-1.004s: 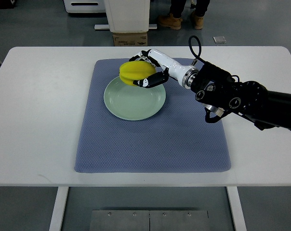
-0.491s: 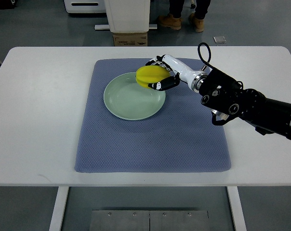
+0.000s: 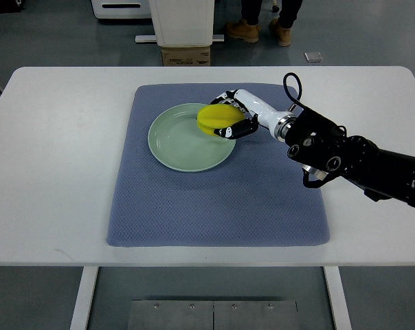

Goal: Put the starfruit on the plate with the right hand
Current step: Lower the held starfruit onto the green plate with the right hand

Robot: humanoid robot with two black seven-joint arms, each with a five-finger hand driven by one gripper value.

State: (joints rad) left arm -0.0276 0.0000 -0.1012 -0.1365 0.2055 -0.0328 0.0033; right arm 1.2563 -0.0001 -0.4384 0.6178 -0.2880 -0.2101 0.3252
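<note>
White table [image 3: 56,172] fills most of the top view, standing on a grey floor [image 3: 49,27]. At the far edge of the frame, behind the table, a cardboard box [image 3: 185,56] sits on the floor beneath a white bin [image 3: 181,20], and a person's boots [image 3: 243,30] show beside them. A small flat grey item [image 3: 313,56] lies on the floor further right.

Top view, work surface: a blue-grey mat [image 3: 214,199] covers the centre of the table. A pale green plate [image 3: 180,141] rests on the far half of the mat, left of centre.

Top view, right arm: the arm enters from the right edge as a black segmented forearm [image 3: 359,161], continues through a white wrist section [image 3: 262,113], and ends in the right hand [image 3: 228,118]. A black cable loop [image 3: 290,86] rises from the wrist joint.

Top view, hand state: the fingers [image 3: 236,130] of the right hand are curled around the yellow starfruit [image 3: 216,118], clamping it from the near and far sides. The starfruit sits over the right rim of the plate, partly above the plate surface and partly above the mat. Whether the fruit touches the plate cannot be determined from this angle.

Top view, left arm: does not appear in the frame.
</note>
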